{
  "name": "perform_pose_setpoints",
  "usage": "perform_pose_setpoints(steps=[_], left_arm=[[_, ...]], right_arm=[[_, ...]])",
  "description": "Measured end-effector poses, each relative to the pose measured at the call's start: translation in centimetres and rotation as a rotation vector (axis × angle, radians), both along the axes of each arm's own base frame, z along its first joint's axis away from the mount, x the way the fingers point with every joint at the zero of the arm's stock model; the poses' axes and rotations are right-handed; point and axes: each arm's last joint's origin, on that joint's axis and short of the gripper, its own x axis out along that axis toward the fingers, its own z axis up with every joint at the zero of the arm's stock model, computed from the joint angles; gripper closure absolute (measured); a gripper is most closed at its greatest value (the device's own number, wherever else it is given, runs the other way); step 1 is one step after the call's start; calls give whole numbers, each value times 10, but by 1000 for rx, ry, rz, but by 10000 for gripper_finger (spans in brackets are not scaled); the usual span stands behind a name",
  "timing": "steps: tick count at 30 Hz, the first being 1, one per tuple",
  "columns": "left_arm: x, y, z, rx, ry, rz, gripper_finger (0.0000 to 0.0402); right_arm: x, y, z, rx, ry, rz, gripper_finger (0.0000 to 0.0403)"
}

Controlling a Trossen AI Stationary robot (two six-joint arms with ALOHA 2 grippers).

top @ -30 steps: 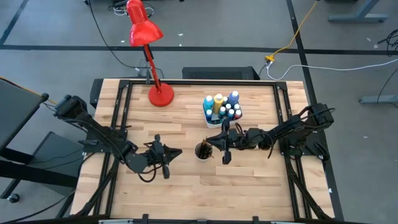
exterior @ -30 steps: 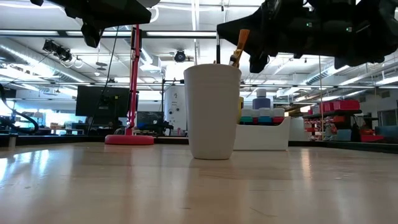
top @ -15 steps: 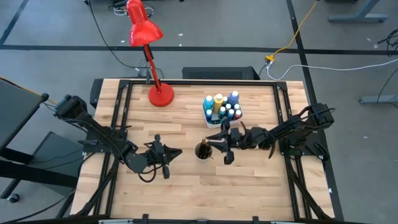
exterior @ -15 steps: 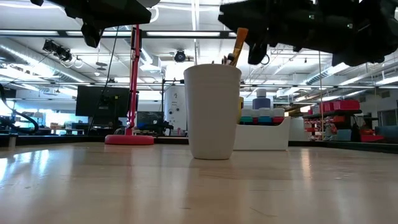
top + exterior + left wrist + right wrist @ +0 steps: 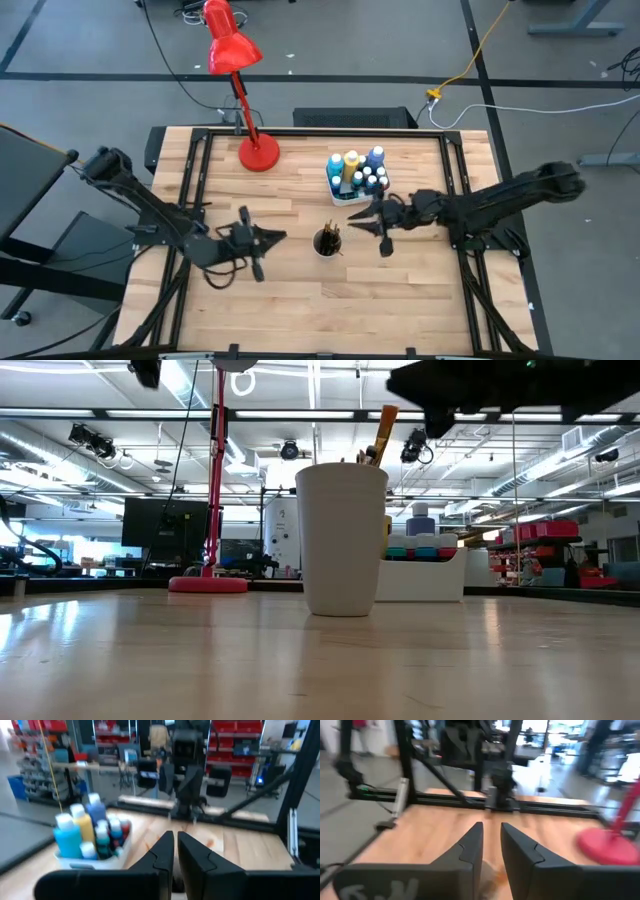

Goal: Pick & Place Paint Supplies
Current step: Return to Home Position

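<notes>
Since a second ago I see my right gripper (image 5: 491,826) has drawn back from over the white cup (image 5: 326,243) and now hangs off to the cup's right, clear of its rim. The left gripper (image 5: 175,836) has risen almost out of the low view and sits on the cup's other side, also apart from it. From the right wrist camera, the right fingers stand a narrow slit apart with nothing between them. The left fingers are pressed nearly together and are also empty. The brushes (image 5: 384,432) stand in the cup, one with a gold ferrule leaning out above the rim. The paint bottles (image 5: 357,172) are packed upright in their white tray (image 5: 345,198), just behind the cup, and the red desk lamp (image 5: 259,153) stands at the table's (image 5: 400,290) far edge.
</notes>
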Motion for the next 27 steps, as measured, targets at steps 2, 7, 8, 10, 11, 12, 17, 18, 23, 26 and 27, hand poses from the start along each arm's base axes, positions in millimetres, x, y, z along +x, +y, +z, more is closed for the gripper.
perform_pose_setpoints(steps=[2,7,8,10,11,12,17,18,23,26,27], left_arm=[[-10,6,15,22,-29,-1,368],[-41,25,46,133,-43,-39,368],[-47,29,50,159,-40,-72,368],[-59,36,51,200,-40,-176,368],[-64,40,50,213,-49,-229,368],[-68,42,48,231,-59,-285,368],[-82,52,28,312,-163,-515,368],[-84,55,25,320,-201,-528,368],[-85,70,-9,377,-194,-467,368],[-92,84,-18,357,-226,-308,368],[-95,88,-20,351,-253,-273,368]], right_arm=[[-13,-3,11,-28,12,-39,340],[-47,-6,35,-89,-3,-38,357],[-54,-6,39,-102,-8,-35,361],[-67,-7,45,-127,-12,-32,367],[-73,-8,47,-136,-10,-32,369],[-80,-10,48,-144,-3,-32,372],[-105,-13,49,-131,5,-17,384],[-109,-13,47,-127,-8,6,386],[-132,-14,37,-102,-101,73,396],[-142,-17,27,-74,-117,36,397],[-146,-18,26,-72,-134,35,397]])
